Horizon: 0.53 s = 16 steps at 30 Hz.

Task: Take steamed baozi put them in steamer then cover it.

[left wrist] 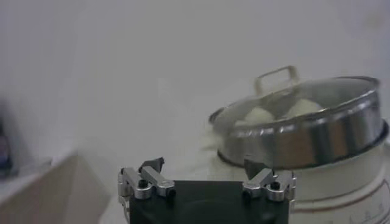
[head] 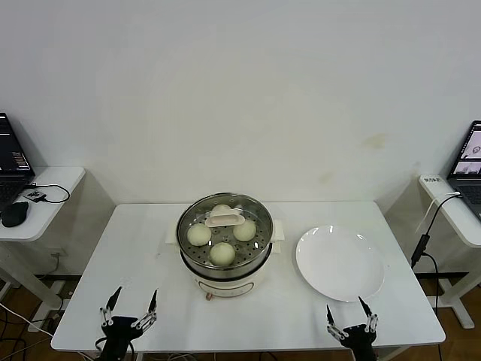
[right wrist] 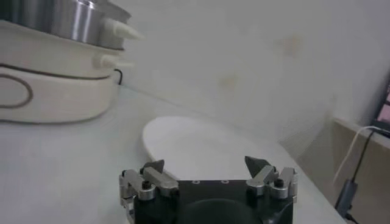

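A steamer (head: 224, 259) stands at the middle of a white table (head: 143, 248), its glass cover (head: 225, 222) seated on the rim with the cream bar handle on top. Four baozi (head: 222, 253) show through the glass on the perforated tray inside. Just beside the steamer, on the robot's right, lies a white plate (head: 340, 263), with nothing on it. The left gripper (head: 129, 304) hangs over the table's near edge, on the left, fingers spread wide and holding nothing; its wrist view looks across to the covered steamer. The right gripper (head: 350, 315) sits at the near edge below the plate, likewise wide open and holding nothing. Side desks with laptops flank the table on either hand.
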### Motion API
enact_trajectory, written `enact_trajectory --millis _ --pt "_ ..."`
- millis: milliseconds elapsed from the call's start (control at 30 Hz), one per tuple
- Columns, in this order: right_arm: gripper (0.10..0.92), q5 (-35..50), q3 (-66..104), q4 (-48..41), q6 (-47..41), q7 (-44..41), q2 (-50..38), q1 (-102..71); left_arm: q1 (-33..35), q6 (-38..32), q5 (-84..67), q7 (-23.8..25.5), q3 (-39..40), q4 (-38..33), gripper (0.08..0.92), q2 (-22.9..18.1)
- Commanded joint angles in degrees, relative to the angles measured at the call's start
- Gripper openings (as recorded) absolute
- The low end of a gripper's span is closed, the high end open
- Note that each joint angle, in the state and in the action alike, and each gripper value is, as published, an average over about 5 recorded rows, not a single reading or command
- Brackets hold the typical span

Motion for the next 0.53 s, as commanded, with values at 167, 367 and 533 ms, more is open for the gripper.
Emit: enact_trajectory --millis 167,367,533 --pt "0.823 3.3 -2.7 3.3 -2.2 -2.3 -0.4 -1.9 1.6 -4.3 -11.7 0.4 -1.5 4.3 0.823 -0.1" --pt "0.823 6.0 -5.3 5.7 -4.3 -2.4 -0.6 -3.5 1.0 -4.2 -12.0 0.4 -1.6 4.8 0.823 0.2" --pt "0.823 6.3 -6.0 6.4 -4.4 -2.6 -0.3 -3.8 0.7 -4.3 -12.4 0.7 -0.9 4.5 0.823 -0.1"
